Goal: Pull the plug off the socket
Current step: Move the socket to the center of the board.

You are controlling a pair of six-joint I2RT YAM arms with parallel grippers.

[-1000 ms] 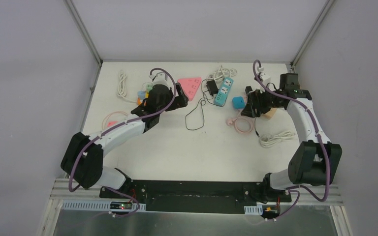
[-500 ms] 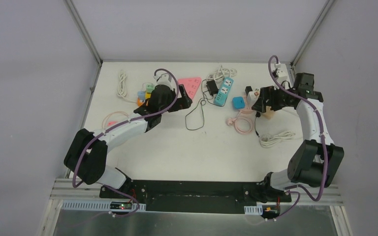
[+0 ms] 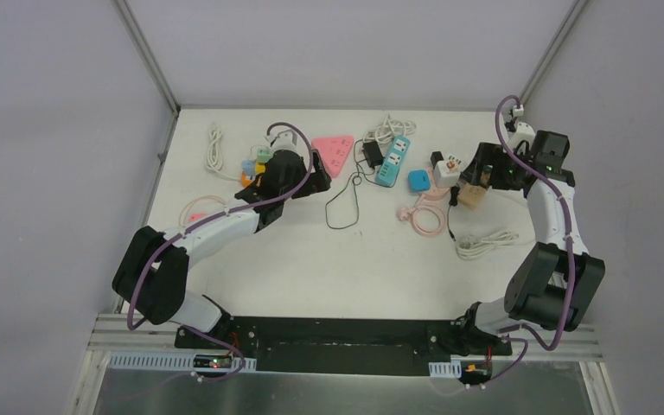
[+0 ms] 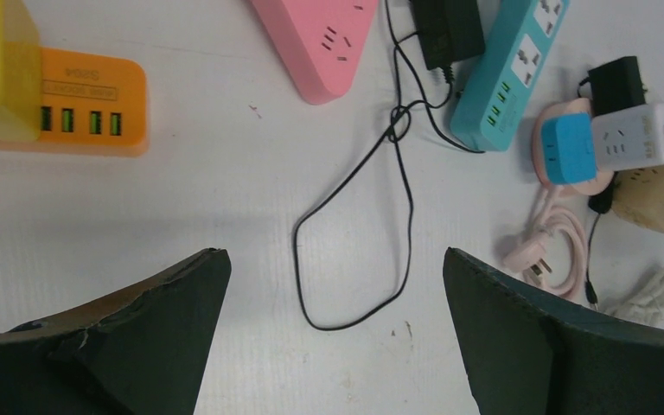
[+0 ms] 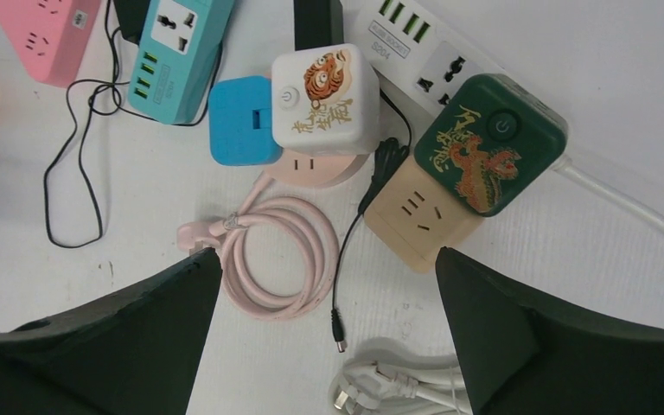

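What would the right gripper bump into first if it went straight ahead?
The right gripper would probably meet the thin black cable first, beside the pink coiled cord; depth is unclear.

socket: teal power strip [image 4: 510,73], flat, ahead-right of left gripper [image 4: 333,257], well apart | plug: black adapter [image 4: 446,33], thin black cord, against that strip's side

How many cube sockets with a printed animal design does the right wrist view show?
2. The white tiger cube sits near the centre, over a pink socket; the green dragon cube sits right of it, over a beige socket. More could lie outside that view.
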